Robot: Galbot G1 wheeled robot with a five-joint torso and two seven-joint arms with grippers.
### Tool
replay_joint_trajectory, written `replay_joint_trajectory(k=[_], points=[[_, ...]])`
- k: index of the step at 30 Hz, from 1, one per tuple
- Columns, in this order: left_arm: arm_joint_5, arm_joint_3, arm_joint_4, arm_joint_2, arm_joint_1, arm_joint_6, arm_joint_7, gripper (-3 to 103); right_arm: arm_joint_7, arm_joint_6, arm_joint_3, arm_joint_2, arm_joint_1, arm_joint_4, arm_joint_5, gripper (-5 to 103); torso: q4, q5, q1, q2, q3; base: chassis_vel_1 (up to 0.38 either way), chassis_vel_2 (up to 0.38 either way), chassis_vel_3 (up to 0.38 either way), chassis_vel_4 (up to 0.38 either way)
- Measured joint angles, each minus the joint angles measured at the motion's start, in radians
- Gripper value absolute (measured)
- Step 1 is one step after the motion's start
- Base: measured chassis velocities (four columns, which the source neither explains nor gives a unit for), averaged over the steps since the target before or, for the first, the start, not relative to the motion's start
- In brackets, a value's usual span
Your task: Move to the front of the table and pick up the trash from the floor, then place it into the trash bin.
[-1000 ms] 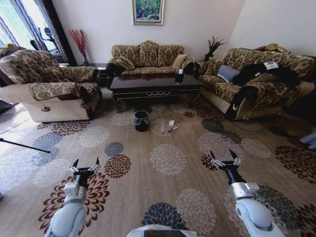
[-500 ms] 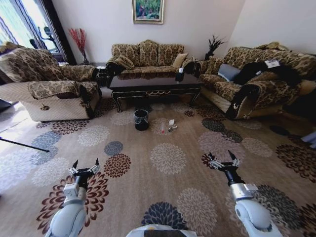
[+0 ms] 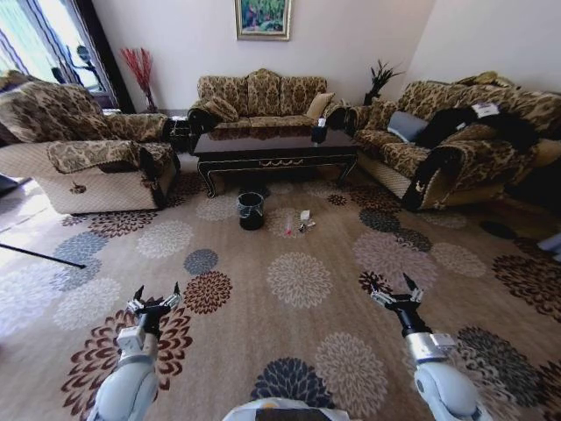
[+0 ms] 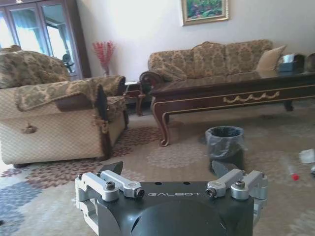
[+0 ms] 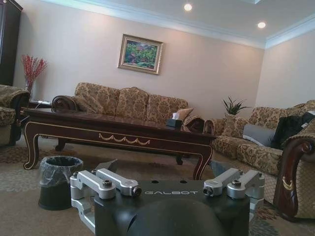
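Head view: trash [image 3: 298,224] lies on the carpeted floor [image 3: 298,333] mid-frame, beside the bin [image 3: 251,211], before the table [image 3: 273,149].
Sofas flank it; both tools, left [image 3: 153,303] and right [image 3: 393,293], hang released, low in frame.

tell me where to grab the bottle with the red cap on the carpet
Probably across the middle of the clear bottle, coming down from above: it lies flat on the carpet right of the trash bin, cap toward the robot. Either open claw is far off.
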Motion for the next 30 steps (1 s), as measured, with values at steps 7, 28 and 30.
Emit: replay_joint_trajectory(k=[7, 28, 30], points=[[0.048, 0.003, -0.028, 0.075, -0.008, -0.091, 0.061, 100, 0.0, -0.003, -0.003, -0.017, -0.01, 0.007, -0.004, 100, -0.0001, 0.0, -0.012, -0.03, -0.018, 0.0, 0.0, 0.0, 0.0], [0.059, 0.083, -0.005, 0.064, -0.005, -0.118, 0.13, 100, -0.011, 0.0, 0.01, -0.002, -0.039, 0.016, -0.012, 100, 0.0, 0.0, -0.044, -0.114, -0.071, 0.0, 0.0, 0.0, 0.0], [0.06, 0.081, -0.005, 0.061, -0.004, -0.118, 0.126, 100, -0.014, 0.001, 0.011, 0.0, -0.041, 0.016, -0.014, 100, 0.0, 0.0001, -0.047, -0.122, -0.075, 0.0, 0.0, 0.0, 0.0]])
